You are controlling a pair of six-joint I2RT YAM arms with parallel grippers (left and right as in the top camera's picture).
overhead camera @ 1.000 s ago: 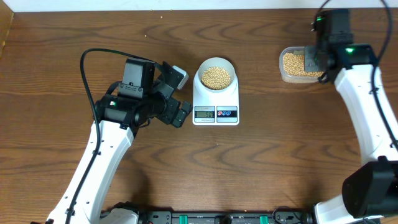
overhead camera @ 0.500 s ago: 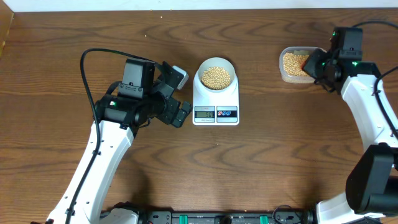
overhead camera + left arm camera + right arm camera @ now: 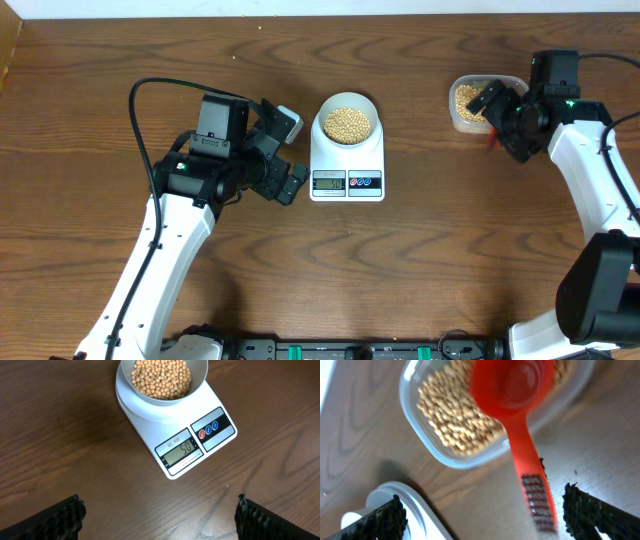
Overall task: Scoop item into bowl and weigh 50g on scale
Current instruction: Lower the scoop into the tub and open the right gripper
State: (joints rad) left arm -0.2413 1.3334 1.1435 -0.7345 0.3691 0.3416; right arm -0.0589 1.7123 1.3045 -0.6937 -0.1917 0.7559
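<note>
1. Two grippers are in my views, both with jaws spread wide and neither clamped on anything.
2. On my left, the left gripper (image 3: 290, 152) hovers over the table (image 3: 60, 435) just beside the scale (image 3: 150, 425), on its left side. Its wrist view shows only bare wood between its tips.
3. From overhead, the scale sits about midway along the table, nearer the far edge than the near one. Its front faces the near edge.
4. On that front, the display (image 3: 181, 450) reads 50, and three round buttons (image 3: 208, 430) sit just beside it.
5. I see the bowl (image 3: 198, 382) standing on the far part of the scale. The beans (image 3: 161, 377) inside it lie below the rim.
6. Over at the far right of the table, the right gripper (image 3: 500, 122) hangs at the tub (image 3: 453, 105), partly over its right end.
7. More beans lie in the tub, which stands close to the far edge, well apart from the scale.
8. In the right wrist view, the red scoop (image 3: 518, 435) has its cup over the tub, and the cup looks empty.
9. Its handle runs back between the fingers (image 3: 382, 520), and I see it touching neither one.
10. Blur on the scoop keeps me from telling whether it rests on the tub or is in the air.
</note>
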